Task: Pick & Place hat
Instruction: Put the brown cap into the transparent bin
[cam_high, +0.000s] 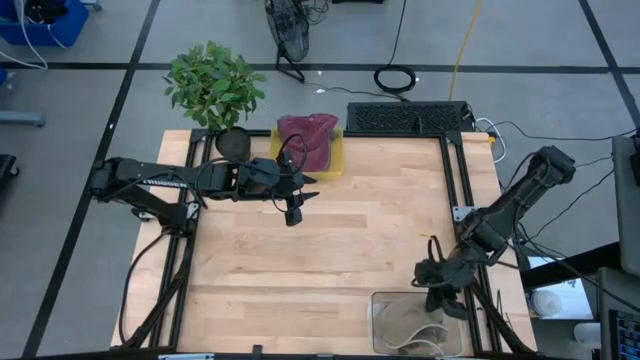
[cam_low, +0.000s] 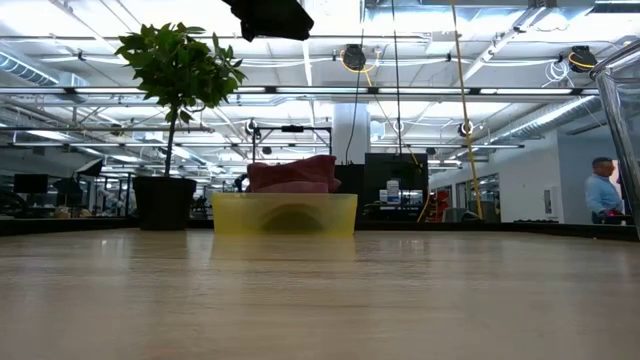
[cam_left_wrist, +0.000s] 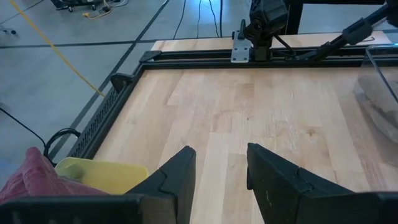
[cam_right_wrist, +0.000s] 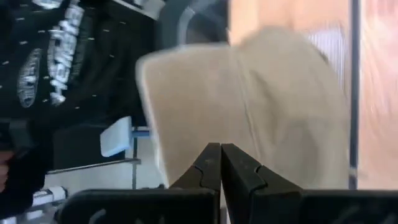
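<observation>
1. The right gripper (cam_right_wrist: 220, 163) hangs over the near right corner of the table with its two dark fingers pressed together and nothing between them; in the high view it sits at the rim of the clear bin (cam_high: 443, 292).
2. Straight ahead of those closed fingers in the right wrist view lies a beige fabric hat (cam_right_wrist: 261, 106), a soft cap that fills most of the frame.
3. That beige hat rests inside a clear plastic rectangular bin (cam_high: 385, 330) at the table's near right edge, where it shows pale through the walls (cam_high: 410, 325).
4. The left gripper (cam_left_wrist: 221, 171) is held above the far left part of the table, its two dark fingers parted with bare wood visible between them; it grips nothing. In the high view it points to the right just in front of the yellow tray (cam_high: 292, 210).
5. A shallow yellow plastic tray (cam_high: 338, 160) stands at the table's far edge, and a maroon fabric hat (cam_high: 308, 138) lies heaped in it, rising above the rim in the low view (cam_low: 292, 173).
6. A leafy green plant in a black pot (cam_high: 215, 90) stands at the far left corner, just beside the tray.
7. The light wooden table top (cam_high: 340, 240) is framed by black rails.
8. A person in a blue shirt (cam_low: 601, 195) stands far off in the room behind.
</observation>
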